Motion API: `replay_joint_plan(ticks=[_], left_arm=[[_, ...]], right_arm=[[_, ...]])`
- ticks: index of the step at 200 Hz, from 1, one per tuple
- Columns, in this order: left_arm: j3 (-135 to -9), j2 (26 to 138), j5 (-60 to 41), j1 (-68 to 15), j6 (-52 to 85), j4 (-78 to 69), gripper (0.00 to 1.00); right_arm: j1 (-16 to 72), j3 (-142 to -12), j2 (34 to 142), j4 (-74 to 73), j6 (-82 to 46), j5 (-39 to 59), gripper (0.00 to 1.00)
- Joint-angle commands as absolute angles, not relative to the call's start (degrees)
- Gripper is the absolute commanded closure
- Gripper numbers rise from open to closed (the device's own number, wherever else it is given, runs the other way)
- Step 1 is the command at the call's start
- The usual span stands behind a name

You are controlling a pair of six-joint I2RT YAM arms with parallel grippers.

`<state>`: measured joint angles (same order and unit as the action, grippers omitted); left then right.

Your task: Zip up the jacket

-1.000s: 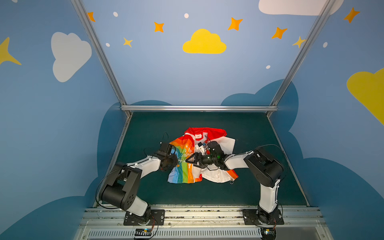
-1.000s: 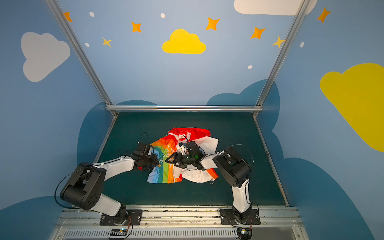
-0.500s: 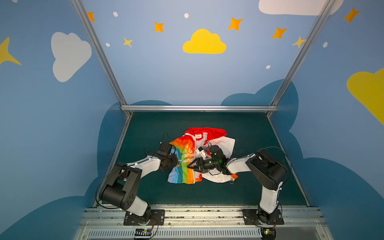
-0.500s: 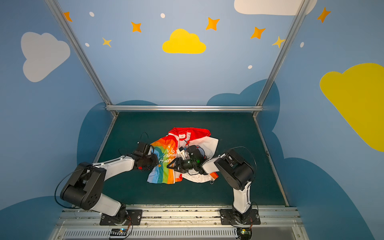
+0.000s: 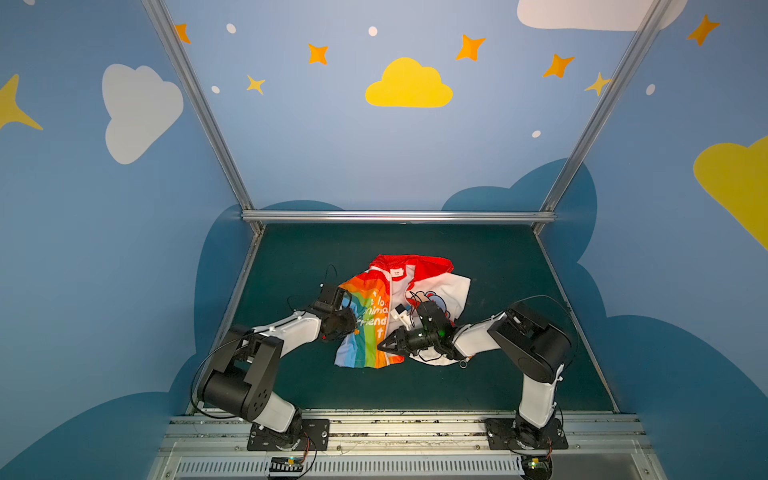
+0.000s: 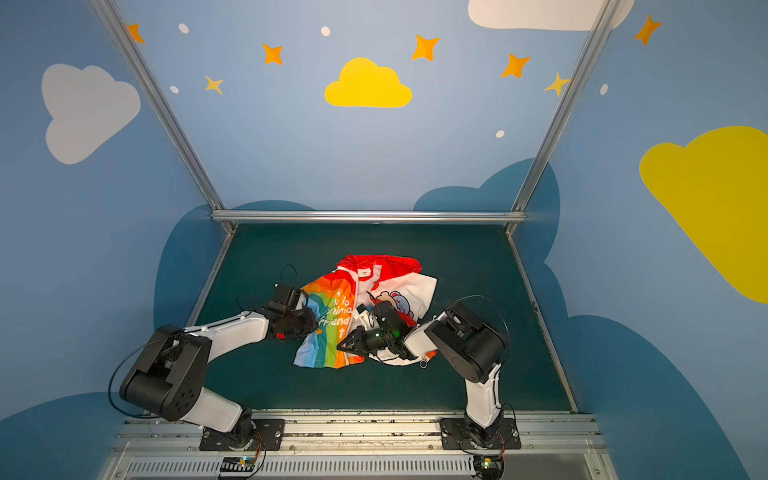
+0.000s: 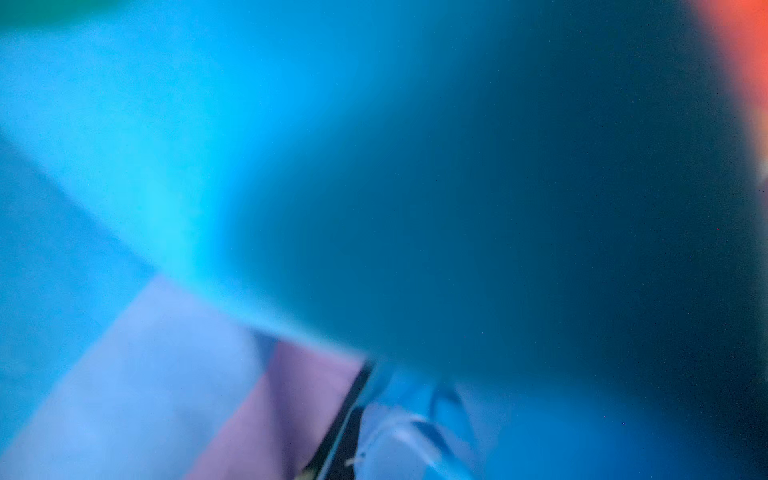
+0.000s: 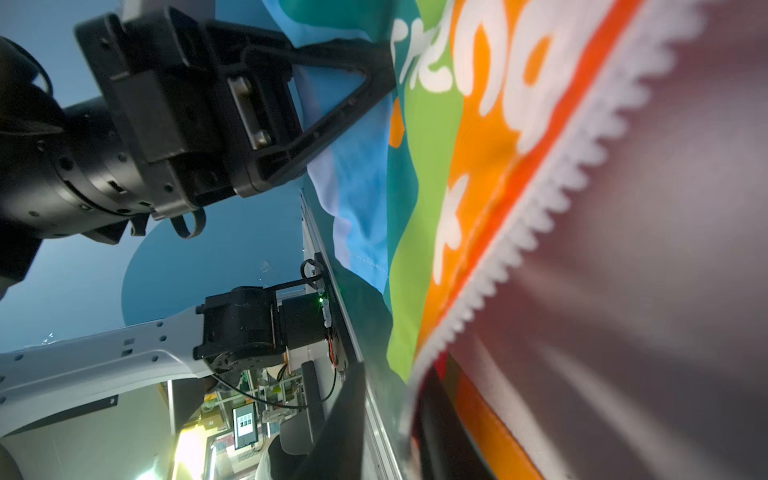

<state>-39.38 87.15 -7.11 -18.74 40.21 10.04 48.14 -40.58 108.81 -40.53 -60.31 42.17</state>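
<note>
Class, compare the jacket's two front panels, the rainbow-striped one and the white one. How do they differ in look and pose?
The rainbow-striped panel lies outside up, with white lettering; the white panel lies outside up too, with a cartoon animal print. The rainbow-striped panel is on the left in both top views, the white panel on the right. Both belong to one unzipped jacket on the green table.

left arm (image 5: 291, 330) low, reaching inward | right arm (image 5: 473, 337) low, reaching inward | right gripper (image 5: 382, 345) jaws together
</note>
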Motion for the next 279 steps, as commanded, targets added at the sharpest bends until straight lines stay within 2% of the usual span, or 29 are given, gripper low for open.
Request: replay_joint_plan(ticks=[1,16,23,31,56,95,129,169,193,237,279], left_arm=[[-39.8,84.6,-7.4,-18.7,39.9,17.4,0.69],[-40.6,80.2,-6.2,-18.7,39.0,19.9,0.51],[-41.0,77.4,-4.9,-18.8,38.7,21.7,0.39],[-41.2,73.9,-3.3,-18.7,38.8,23.8,0.31],[-40.8,62.8,-2.1,-18.7,39.3,28.0,0.18],[-36.4,48.8,-12.7,-18.7,49.9,30.5,0.12],[-27.5,37.5,-20.3,-20.4,65.0,23.0,0.09],[-21.7,30.8,-19.3,-24.2,72.6,20.4,0.07],[-18.8,29.4,-17.9,-27.7,77.5,13.4,0.06],[-16.2,32.0,-13.8,-34.2,81.0,5.4,0.06],[-14.0,34.8,-4.3,-36.7,83.1,-5.4,0.08]], right_arm=[[48.4,-40.3,108.5,-42.8,-61.0,42.1,0.95],[48.4,-40.0,107.5,-44.2,-62.2,41.7,1.0],[48.4,-40.1,107.1,-44.5,-62.5,41.8,1.0],[48.4,-40.3,106.7,-44.5,-62.8,42.0,1.0],[48.6,-41.0,105.7,-46.1,-64.4,42.5,1.0],[48.9,-43.3,105.6,-49.6,-67.9,43.2,1.0],[49.7,-45.9,106.1,-50.8,-69.0,42.0,1.0],[50.4,-47.0,107.3,-54.1,-70.8,39.4,1.0],[50.9,-47.7,108.1,-55.5,-71.9,39.5,1.0],[51.7,-49.6,109.9,-57.8,-73.8,39.8,1.0],[52.0,-48.7,110.0,-59.3,-74.8,39.5,1.0]])
